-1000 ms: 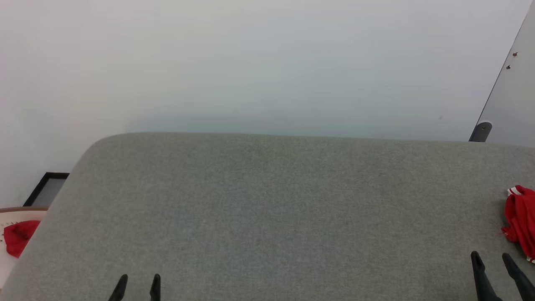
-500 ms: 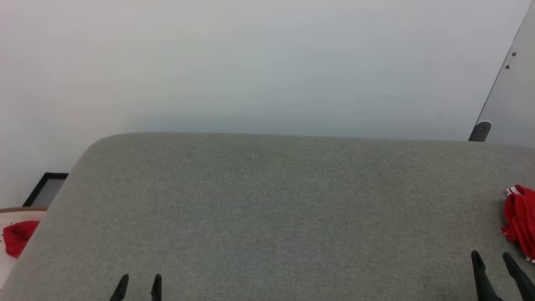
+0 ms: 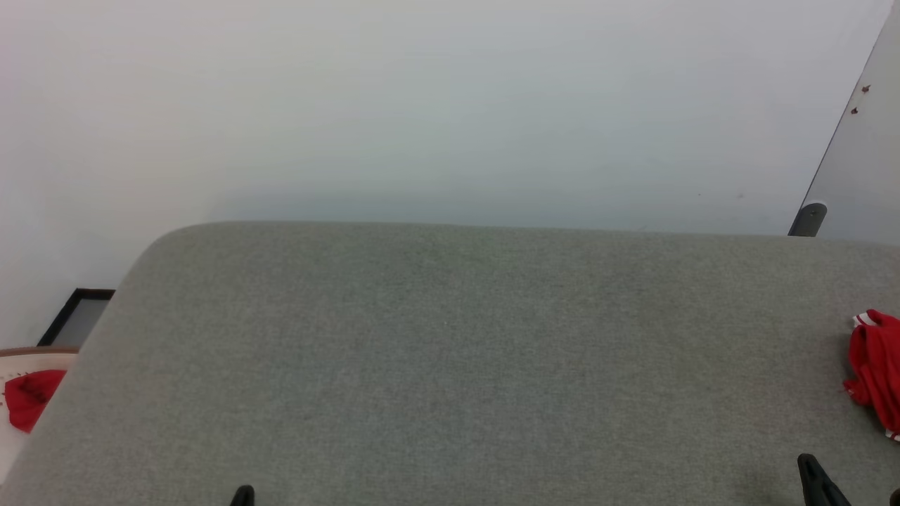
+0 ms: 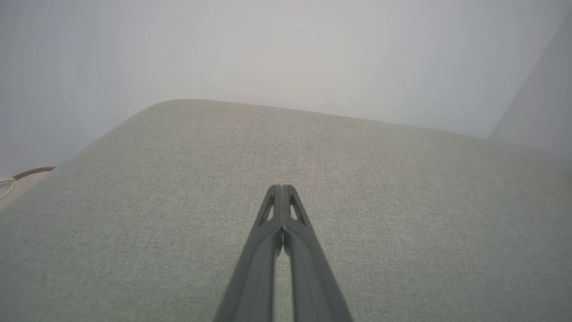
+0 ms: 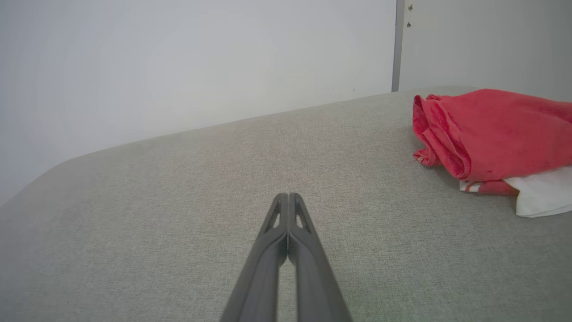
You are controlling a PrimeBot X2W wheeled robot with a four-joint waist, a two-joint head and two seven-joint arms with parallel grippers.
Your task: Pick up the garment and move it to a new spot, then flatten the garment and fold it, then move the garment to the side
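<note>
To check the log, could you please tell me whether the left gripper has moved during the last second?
Yes. Against the grey cushion, whose far edge stays put, the left gripper has drawn back toward the head view's bottom edge.

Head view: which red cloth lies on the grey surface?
The garment at the right edge; the other red cloth sits off the surface, lower left.
</note>
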